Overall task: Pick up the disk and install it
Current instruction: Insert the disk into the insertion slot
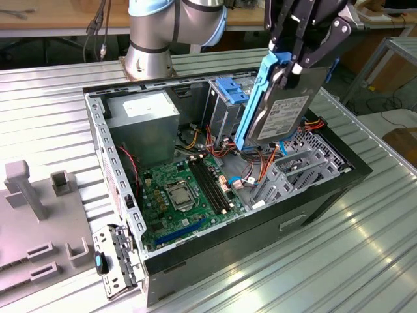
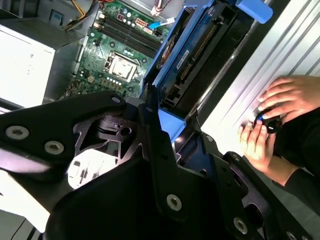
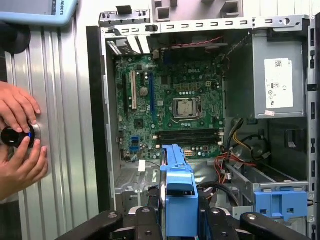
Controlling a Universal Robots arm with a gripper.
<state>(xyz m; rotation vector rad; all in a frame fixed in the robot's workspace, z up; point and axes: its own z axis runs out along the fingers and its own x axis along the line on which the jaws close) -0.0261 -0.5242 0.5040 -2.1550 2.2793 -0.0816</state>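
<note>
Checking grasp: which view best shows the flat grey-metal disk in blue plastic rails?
Exterior view: the grey-metal disk shows its broad face and one blue rail, held tilted in the black gripper above the computer case. The second wrist view shows its connector edge; the first wrist view, a blue rail end.

In the exterior view we look down slantwise on the open computer case (image 1: pixel 260 238) from outside one corner. In both wrist views we hang close above it, sharing its motherboard (image 2: pixel 117 57) (image 3: pixel 175 100).
</note>
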